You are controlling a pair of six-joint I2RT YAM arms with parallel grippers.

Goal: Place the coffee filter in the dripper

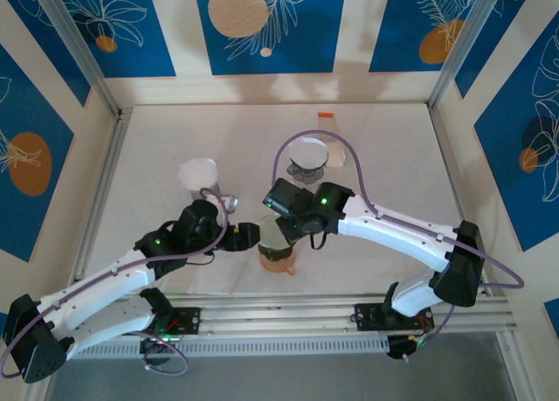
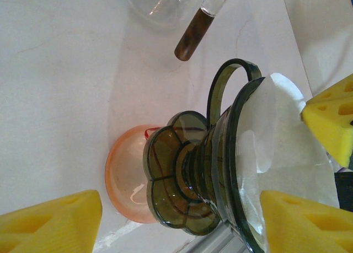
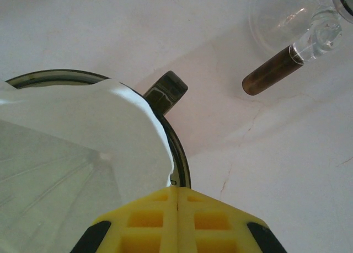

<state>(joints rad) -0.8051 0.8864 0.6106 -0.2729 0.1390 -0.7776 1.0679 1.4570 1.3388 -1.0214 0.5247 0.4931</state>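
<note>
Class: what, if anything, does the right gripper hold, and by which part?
Right gripper shut at the coffee filter's rim edge; whether it pinches paper cannot be told.

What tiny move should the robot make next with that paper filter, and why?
Probably push the shut right gripper gently downward: the white filter lies in the dripper, but one edge stands above the rim, so it looks not fully seated.

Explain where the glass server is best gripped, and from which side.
Grip the brown wooden handle: it sticks straight out of the glass server and looks slim enough to pinch, while the bowl is round and smooth. Come from the side of the dripper, where the handle's free end points.
</note>
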